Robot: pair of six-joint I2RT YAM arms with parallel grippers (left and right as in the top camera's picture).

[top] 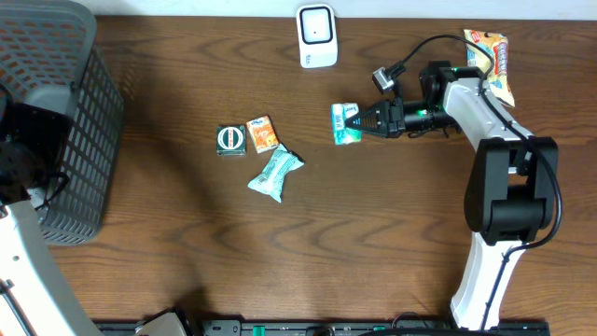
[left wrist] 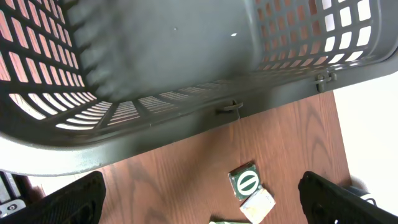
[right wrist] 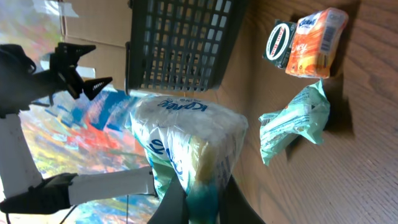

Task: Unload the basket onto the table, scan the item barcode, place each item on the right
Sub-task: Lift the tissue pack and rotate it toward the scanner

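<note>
The right gripper [top: 366, 121] is clamped on one end of a soft green-and-white plastic packet [top: 345, 123] near the middle of the brown wooden table [top: 187, 243], below and somewhat right of the white box-shaped barcode scanner [top: 316, 35] standing at the far edge. By the look of it the pick-up is done, while carrying the packet to the scanner and turning its barcode towards the window are still to come; no barcode shows on it in any view. The left gripper [left wrist: 205, 200] hovers with its fingers spread wide and nothing between them, beside the dark plastic mesh basket [top: 56, 112] on the table's left. Three more items lie together left of the held packet: a dark green square pack with a round white emblem [top: 230, 139], a small orange pack [top: 262, 133] and a crumpled pale teal pouch [top: 276, 172]; a yellow-and-orange snack bag [top: 492, 56] sits behind the right arm. Blue cursive lettering runs across the held packet and a blue logo marks the orange pack, but neither can be read with any certainty
</note>
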